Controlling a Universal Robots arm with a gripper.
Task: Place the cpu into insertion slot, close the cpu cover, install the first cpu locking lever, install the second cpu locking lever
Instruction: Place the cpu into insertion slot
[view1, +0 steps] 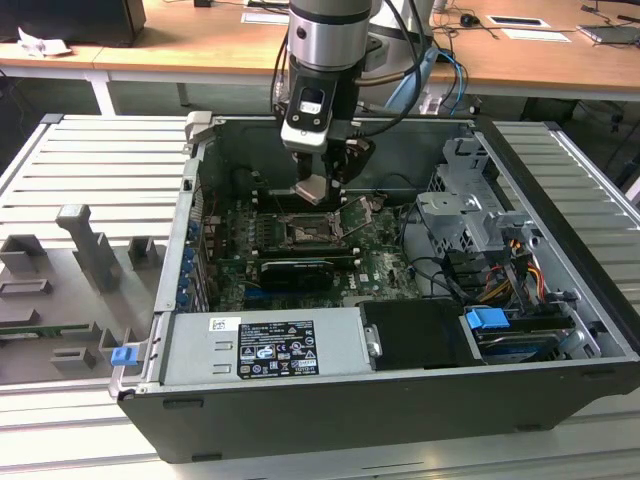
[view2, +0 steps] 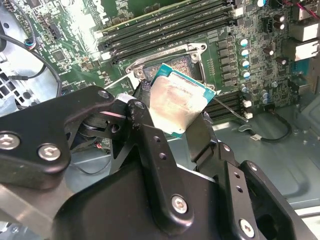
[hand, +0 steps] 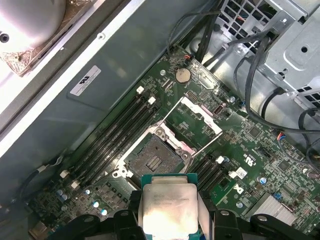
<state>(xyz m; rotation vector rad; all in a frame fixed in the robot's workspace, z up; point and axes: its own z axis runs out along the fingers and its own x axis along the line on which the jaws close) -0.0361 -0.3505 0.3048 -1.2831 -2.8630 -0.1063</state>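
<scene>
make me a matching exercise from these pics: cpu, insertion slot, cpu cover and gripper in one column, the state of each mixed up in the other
Things
1. cpu
2. insertion slot
3. cpu cover
4. gripper

States
A. swung open on its hinge
B. shut on what it carries
C. held in the air above the motherboard, not seated
D. empty and uncovered

Pairs: 1-C, 2-D, 3-A, 4-B

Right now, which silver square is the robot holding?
The cpu, the solid pale chip in the gripper; the cpu cover is a hollow frame lying open beside the insertion slot.
</scene>
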